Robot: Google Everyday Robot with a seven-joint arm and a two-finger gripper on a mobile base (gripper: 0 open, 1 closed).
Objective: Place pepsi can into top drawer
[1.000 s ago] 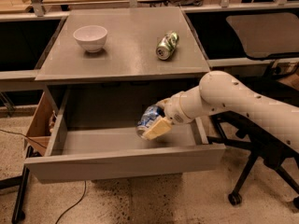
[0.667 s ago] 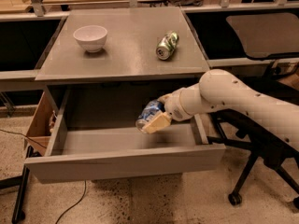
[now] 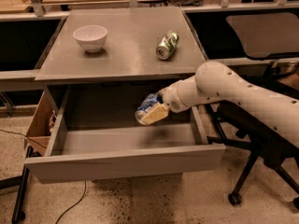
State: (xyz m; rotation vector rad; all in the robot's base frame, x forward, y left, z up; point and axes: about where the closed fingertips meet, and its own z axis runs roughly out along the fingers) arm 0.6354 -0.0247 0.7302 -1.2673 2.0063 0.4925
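gripper (image 3: 149, 112) holding pepsi can (image 3: 147, 102) above top drawer (image 3: 126, 161), bowl (image 3: 90, 36) on desk (image 3: 131, 55) behind

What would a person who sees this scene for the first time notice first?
A white arm reaches in from the right, and its hand holds the blue pepsi can over the open top drawer; the can seems not yet set down. On the desk top above, a white bowl stands at the left, and a green and silver can lies on its side at the right.
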